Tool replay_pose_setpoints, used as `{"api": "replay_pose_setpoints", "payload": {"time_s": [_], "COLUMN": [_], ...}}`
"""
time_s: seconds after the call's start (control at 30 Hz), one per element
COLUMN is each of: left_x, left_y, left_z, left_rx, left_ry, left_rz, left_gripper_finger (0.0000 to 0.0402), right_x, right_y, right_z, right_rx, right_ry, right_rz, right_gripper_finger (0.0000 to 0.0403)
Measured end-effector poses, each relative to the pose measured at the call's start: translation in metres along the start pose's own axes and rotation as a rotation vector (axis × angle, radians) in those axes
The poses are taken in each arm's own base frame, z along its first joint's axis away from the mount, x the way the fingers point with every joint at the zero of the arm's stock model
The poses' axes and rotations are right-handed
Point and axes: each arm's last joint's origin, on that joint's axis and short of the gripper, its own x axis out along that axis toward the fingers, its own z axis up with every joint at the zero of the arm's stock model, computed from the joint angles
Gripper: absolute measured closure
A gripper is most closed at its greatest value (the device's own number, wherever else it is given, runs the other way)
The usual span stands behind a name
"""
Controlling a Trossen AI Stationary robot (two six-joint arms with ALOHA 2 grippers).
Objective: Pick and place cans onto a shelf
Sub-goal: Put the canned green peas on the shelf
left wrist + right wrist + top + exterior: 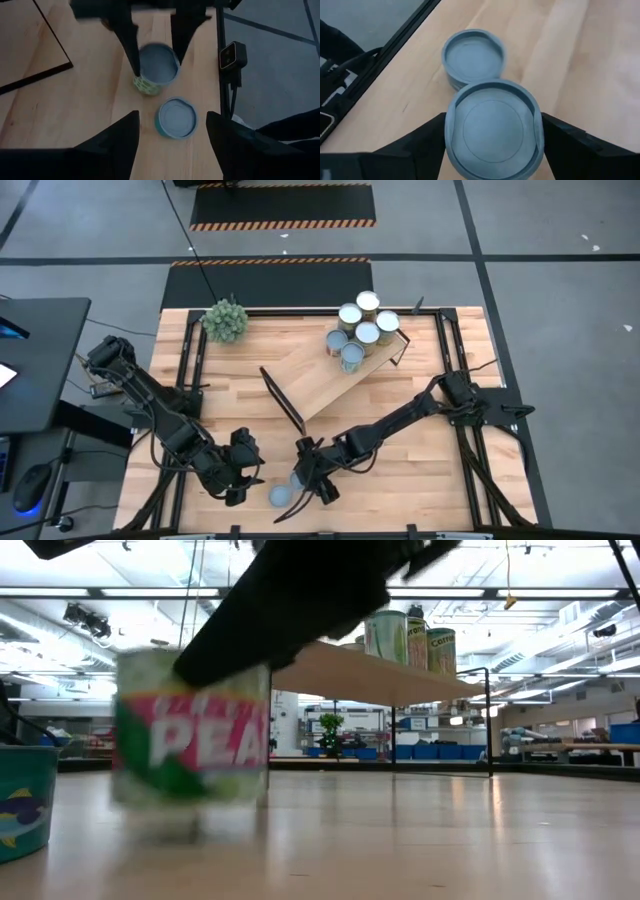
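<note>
My right gripper (310, 476) is near the table's front edge, shut on a can with a green label and a blue-grey top (492, 127). The can also shows in the left wrist view (156, 65) and the low view (190, 730). A second can with a blue-grey top (283, 496) stands upright on the table beside it, toward the near edge. My left gripper (243, 472) is open and empty, its fingers (125, 135) pointing at this second can (177, 117). The light-wood shelf (335, 375) lies slantwise mid-table, with several cans (358, 330) at its far right end. My right gripper pinches the green-labelled can between its two fingers, on two opposite sides of its wall (136, 70) just below the rim. The fingers come from above, slanting down. The can stays upright. Whether its bottom is clear of the table I cannot tell.
A green plant ball (226, 320) sits at the far left of the table. A black metal frame (190, 370) runs along the table's edges. A small black box (232, 55) sits just off the table's near edge.
</note>
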Motion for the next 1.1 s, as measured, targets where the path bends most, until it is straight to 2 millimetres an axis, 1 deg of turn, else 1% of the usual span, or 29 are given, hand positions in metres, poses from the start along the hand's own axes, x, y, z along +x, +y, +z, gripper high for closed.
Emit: {"api": "replay_pose_setpoints", "payload": {"time_s": [0.27,0.33,0.43,0.53,0.7,0.83,0.97,1.1], "left_x": [0.0,0.0,0.0,0.001,0.002,0.004,0.005,0.004], "left_y": [0.001,0.002,0.002,0.004,0.008,0.011,0.013,0.014], "left_z": [0.001,0.001,0.002,0.004,0.008,0.011,0.014,0.015], "left_rx": [-0.006,-0.005,-0.005,-0.01,-0.024,-0.02,-0.001,-0.009], "left_ry": [-0.025,-0.041,-0.073,-0.091,-0.098,-0.104,-0.1,-0.087], "left_rz": [0.026,0.042,0.07,0.088,0.103,0.115,0.116,0.095], "left_gripper_finger": [0.0166,0.0166,0.0166,0.0166,0.0166,0.0166,0.0166,0.0166], "right_x": [-0.039,-0.044,-0.046,-0.055,-0.081,-0.107,-0.129,-0.161], "right_y": [-0.006,-0.008,-0.009,-0.009,-0.009,-0.012,-0.025,-0.05], "right_z": [0.007,0.009,0.006,0.005,0.006,0.013,0.019,0.025], "right_rx": [0.014,0.016,0.023,0.05,0.069,0.061,0.057,0.11], "right_ry": [0.096,0.1,0.127,0.171,0.237,0.225,0.193,0.133], "right_rz": [-0.052,-0.056,-0.06,-0.062,-0.094,-0.153,-0.217,-0.28], "right_gripper_finger": [0.0114,0.0114,0.0113,0.0114,0.0114,0.0114,0.0114,0.0114]}}
